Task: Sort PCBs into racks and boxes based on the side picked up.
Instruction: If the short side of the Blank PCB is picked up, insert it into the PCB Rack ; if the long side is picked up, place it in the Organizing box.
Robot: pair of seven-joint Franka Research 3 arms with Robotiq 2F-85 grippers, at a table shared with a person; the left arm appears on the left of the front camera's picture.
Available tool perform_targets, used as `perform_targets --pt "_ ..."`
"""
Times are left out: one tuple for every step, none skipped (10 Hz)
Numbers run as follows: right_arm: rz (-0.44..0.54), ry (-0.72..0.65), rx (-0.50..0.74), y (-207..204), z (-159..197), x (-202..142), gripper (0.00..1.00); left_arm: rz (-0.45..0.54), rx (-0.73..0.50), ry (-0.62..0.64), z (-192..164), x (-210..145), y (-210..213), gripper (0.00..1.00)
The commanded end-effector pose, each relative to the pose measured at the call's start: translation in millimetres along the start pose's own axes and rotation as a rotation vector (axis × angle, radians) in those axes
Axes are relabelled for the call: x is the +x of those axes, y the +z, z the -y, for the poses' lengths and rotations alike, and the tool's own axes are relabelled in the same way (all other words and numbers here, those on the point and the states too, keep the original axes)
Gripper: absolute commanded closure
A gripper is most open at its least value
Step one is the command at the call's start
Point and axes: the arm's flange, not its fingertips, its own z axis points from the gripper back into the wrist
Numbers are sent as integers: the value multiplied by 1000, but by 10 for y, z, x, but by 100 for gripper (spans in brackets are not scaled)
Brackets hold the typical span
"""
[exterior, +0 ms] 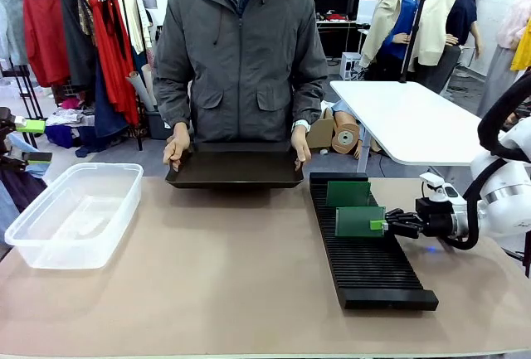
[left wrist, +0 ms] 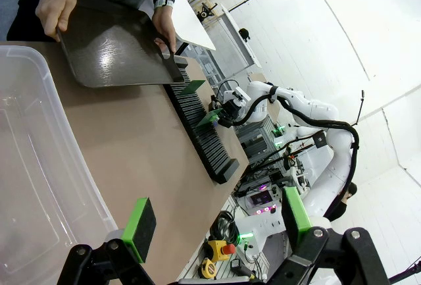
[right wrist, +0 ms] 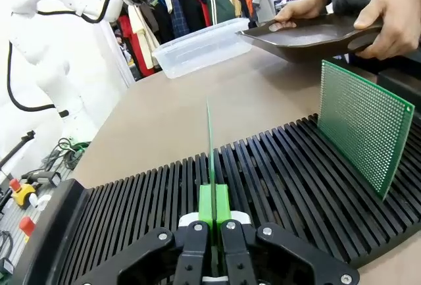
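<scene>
A circuit board (exterior: 359, 220) is pinched on edge by the right pincer (exterior: 387, 224), its pads pressed together on the board's near edge, so that the thin board stands upright and in line with the fine slots of the long black rack (exterior: 365, 272). In the right wrist view the board (right wrist: 210, 147) is seen edge-on, rising straight from between the green pads, with its lower edge down among the ribs; whether it is fully seated in a slot cannot be told. A second board (exterior: 348, 193) is already stood in the rack nearer the person, its dotted face shown in the right wrist view (right wrist: 363, 126), which suggests that the rack is the place for boards kept upright and apart.

The clear plastic box (exterior: 70, 213) is set at the left side of the worktop (exterior: 216, 284), well apart from the rack; no board is seen in it. The left pincer (left wrist: 217, 222) is held spread beside that box, gripping nothing. A dark shallow tray (exterior: 235, 168) is held at both ends by the person's hands (exterior: 176, 147) at the far edge, probably to offer boards.
</scene>
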Motion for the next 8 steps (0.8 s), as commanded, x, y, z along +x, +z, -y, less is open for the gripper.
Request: perform_targets --pt "-24 56 -83 -34 -110 -176 100 -2 -8 -1 22 -11 9 0" --pt "-20 55 -79 -30 -117 -201 100 -2 -8 -1 22 -11 9 0" --pt "-16 43 -69 -21 -93 -248 100 -2 -8 -1 22 -11 9 0" --pt "-13 39 -59 -18 -76 -271 100 -2 -8 -1 22 -11 9 0" --pt "-14 36 -49 -11 -59 -272 100 -2 -8 -1 22 -11 9 0" --pt "-17 37 -42 3 -43 -233 100 -2 -8 -1 22 -11 9 0" --pt "-31 41 -34 10 -24 -170 100 -2 -8 -1 22 -11 9 0" --pt "-49 41 -30 17 0 -123 100 -2 -8 -1 22 -11 9 0"
